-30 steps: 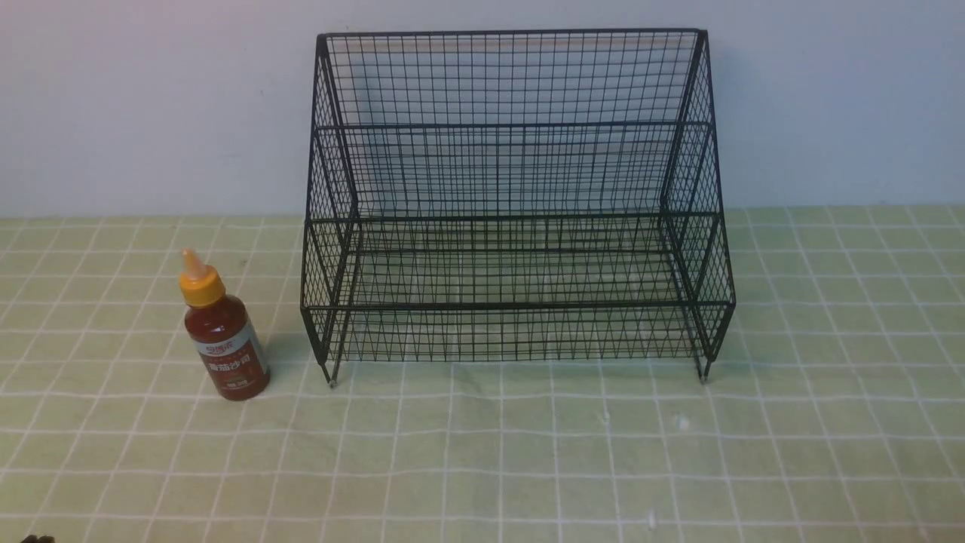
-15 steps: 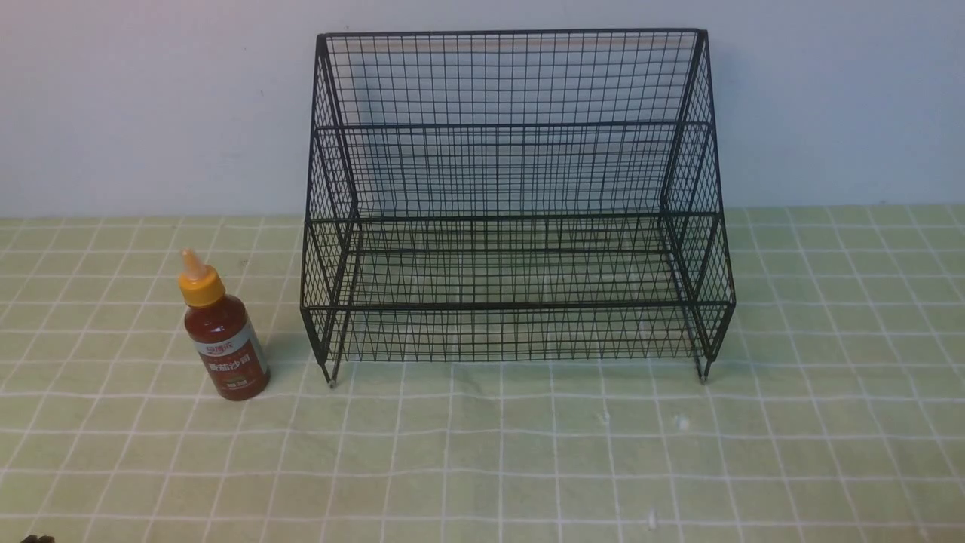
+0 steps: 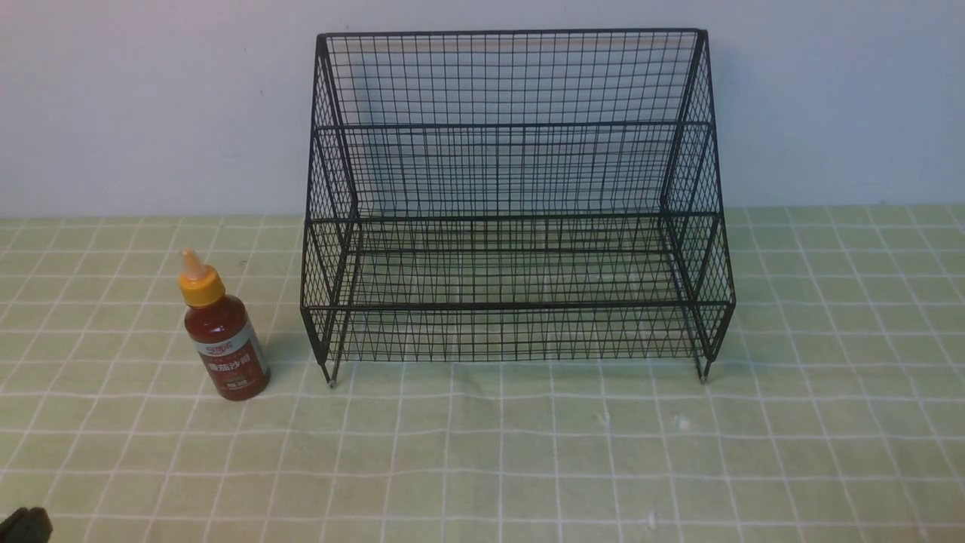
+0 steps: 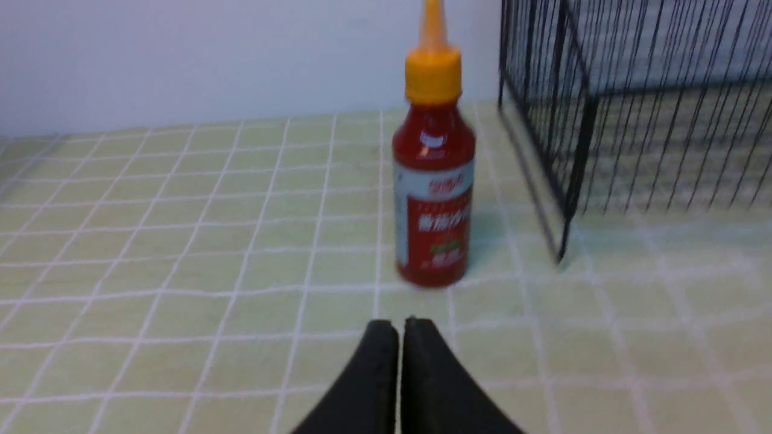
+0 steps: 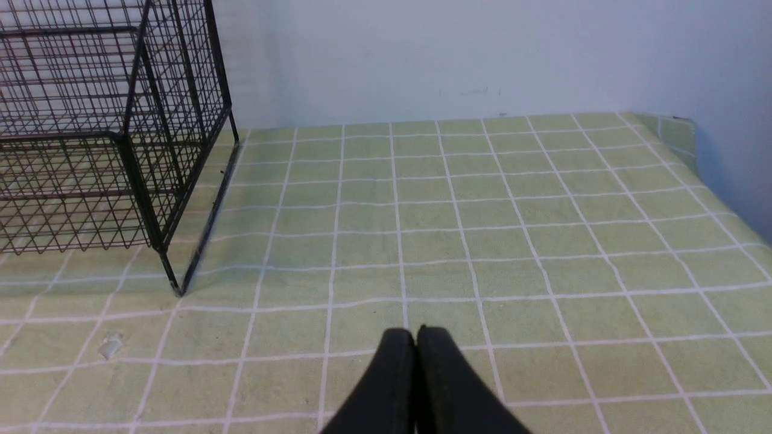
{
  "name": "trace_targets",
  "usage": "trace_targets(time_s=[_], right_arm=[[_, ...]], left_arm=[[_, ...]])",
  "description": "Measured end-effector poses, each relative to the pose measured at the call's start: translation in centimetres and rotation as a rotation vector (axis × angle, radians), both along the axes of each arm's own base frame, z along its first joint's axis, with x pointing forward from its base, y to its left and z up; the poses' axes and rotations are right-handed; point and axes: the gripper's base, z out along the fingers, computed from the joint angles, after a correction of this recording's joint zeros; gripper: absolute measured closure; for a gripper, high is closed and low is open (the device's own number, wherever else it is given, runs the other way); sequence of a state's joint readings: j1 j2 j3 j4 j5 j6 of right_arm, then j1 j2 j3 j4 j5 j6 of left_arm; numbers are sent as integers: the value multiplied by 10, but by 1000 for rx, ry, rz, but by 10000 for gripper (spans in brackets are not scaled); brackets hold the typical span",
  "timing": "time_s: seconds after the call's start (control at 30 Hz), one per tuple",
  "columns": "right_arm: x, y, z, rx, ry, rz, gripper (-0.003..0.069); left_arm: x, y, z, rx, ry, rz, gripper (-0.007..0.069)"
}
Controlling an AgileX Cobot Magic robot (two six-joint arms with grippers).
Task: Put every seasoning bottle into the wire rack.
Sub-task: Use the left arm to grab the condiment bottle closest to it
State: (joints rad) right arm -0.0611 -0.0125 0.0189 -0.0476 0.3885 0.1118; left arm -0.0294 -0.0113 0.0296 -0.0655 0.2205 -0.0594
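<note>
Our small red sauce bottle with yellow cap stands upright just ahead of our left pincer (tips together, empty).

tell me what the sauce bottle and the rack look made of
seasoning bottle: probably clear glossy plastic; red sauce shows through, highlights glint on the shoulder. cap: opaque yellow-orange plastic, apparently. wire rack: thin metal wire, likely black-coated; fine see-through grid with rigid straight bars.

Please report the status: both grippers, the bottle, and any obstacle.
Left gripper shut, empty. Right gripper shut, empty. Seasoning bottle upright on the cloth, left of the wire rack, not touching. Nothing between them.
</note>
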Motion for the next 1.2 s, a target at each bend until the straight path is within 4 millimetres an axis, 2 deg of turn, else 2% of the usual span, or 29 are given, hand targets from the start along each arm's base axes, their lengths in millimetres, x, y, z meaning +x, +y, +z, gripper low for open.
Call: trace_targets(time_s=[0.1,0.17,0.53,0.63,0.83,0.93,0.97,1.03,1.07,1.1,1.13,1.17,1.2], right_arm=[[0,0,0,0,0,0,673],[0,0,0,0,0,0,673],[0,0,0,0,0,0,673],[0,0,0,0,0,0,673],[0,0,0,0,0,0,673],[0,0,0,0,0,0,673],[0,0,0,0,0,0,673],[0,0,0,0,0,0,673],[0,0,0,0,0,0,673],[0,0,0,0,0,0,673],[0,0,0,0,0,0,673],[0,0,0,0,0,0,673],[0,0,0,0,0,0,673]], left_arm=[[1,0,10,-162,-99,13,631],[1,0,15,-210,-154,18,631],[0,6,41,-251,-421,47,631],[10,3,53,-243,-261,37,631],[48,-5,107,-116,228,-12,631],[77,-8,142,-77,468,-36,631],[85,-9,144,-66,549,-45,631],[103,-11,163,-33,679,-69,631],[119,-12,172,-13,751,-85,631],[121,-12,172,-7,772,-90,631],[143,-13,181,19,842,-110,631],[142,-13,181,22,849,-113,631],[159,-13,185,36,885,-124,631]])
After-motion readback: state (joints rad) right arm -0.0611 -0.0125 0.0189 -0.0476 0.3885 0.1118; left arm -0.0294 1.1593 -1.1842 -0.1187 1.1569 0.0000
